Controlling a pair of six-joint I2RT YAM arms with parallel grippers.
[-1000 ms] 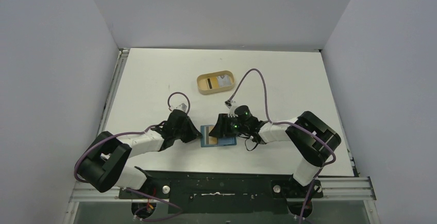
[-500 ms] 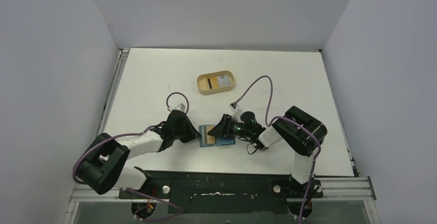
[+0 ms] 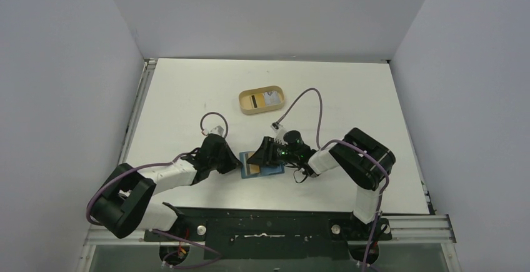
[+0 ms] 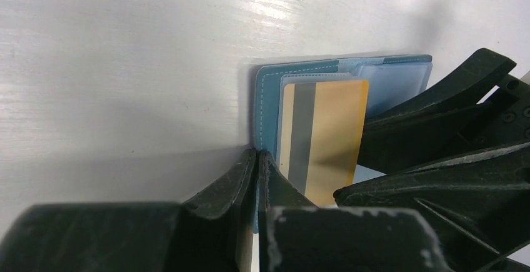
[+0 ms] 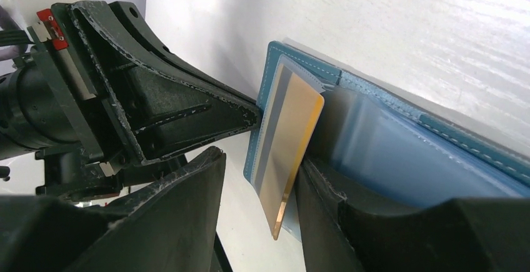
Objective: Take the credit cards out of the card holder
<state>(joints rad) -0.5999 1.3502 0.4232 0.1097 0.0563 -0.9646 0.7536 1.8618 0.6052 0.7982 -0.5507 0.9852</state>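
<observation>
- Teal and lying open on the bench (image 3: 187, 97), the card holder (image 3: 275, 171) was pinned at one edge by the left gripper (image 4: 258, 158). That gripper's jaws were fully closed, with their tips against the edge. Whether they pinched a flap could not be told.
- A gold card (image 5: 289, 153) with a grey stripe stood tilted up out of the card holder, one end apparently tucked inside it.
- The right gripper (image 5: 262, 169) straddled that card with its jaws partway apart. One finger touched the card and the other showed a gap, so no firm hold looked made.
- If the jaws closed off-square on the tilted card, it would likely flex and spring free, dropping back onto the card holder.
- A pull before the tucked end came free could drag the whole card holder along, because the left gripper bore on one edge alone and might slip off.
- Both grippers crowded close over the card holder, so a sideways move could knock them together.
- A tan tray (image 3: 241, 102) sat well apart from the card holder on its far side. It already held a pale card (image 3: 270, 99) and looked like the drop place.
</observation>
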